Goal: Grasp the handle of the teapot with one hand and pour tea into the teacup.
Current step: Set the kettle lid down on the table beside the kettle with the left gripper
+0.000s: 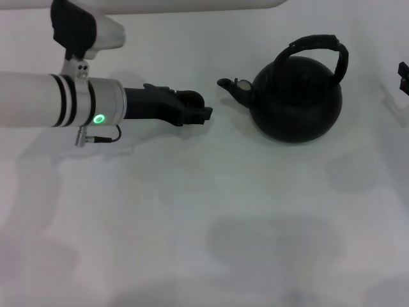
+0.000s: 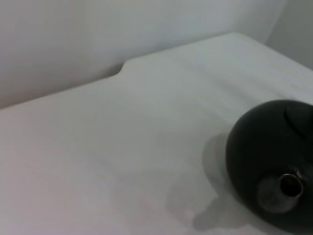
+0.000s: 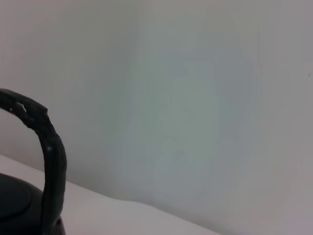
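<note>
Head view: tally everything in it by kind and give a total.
Teapots: 1, the teapot with its arched handle.
Grippers: 2, the left gripper beside the spout and the right gripper, just showing at the picture's edge.
Unclear: a dark round shape at the left gripper's tip, not counted.
Total: 3.

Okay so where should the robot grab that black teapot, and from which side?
Grip the handle at its arch top. It stands upright above the teapot, and the right gripper sits just off that side, so coming from the right looks best.
</note>
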Motion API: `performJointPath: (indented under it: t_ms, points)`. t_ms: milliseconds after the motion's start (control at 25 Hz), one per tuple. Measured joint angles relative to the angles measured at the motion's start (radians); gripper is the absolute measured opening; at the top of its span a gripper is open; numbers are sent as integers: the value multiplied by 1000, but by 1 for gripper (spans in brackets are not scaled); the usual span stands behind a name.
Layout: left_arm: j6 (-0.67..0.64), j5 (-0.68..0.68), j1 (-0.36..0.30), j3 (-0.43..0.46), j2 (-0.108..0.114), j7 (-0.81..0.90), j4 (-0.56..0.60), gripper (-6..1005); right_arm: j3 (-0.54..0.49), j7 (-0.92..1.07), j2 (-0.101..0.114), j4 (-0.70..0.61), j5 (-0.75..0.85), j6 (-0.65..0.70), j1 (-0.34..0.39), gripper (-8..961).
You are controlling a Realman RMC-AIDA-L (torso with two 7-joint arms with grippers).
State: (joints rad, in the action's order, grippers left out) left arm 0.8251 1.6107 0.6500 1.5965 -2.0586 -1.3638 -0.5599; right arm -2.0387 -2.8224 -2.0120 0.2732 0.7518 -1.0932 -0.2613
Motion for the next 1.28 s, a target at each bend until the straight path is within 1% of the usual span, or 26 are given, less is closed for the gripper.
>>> performJointPath:
  t_ms: [80,280,760,1280]
  points:
    - [-17,18,17,0,-3,8,14,706,0,0,0,0,-2,-1,0,815]
    - [-35,30,30,-4,-6,10,21,706,0,0,-1,0,-2,-5,-4,815]
    - [-48,31,34,-13,-17,1,23,707,0,0,-1,0,3,-8,-8,815]
    - [-53,31,37,-15,-17,7,59,708,0,0,-1,0,5,-14,-5,816]
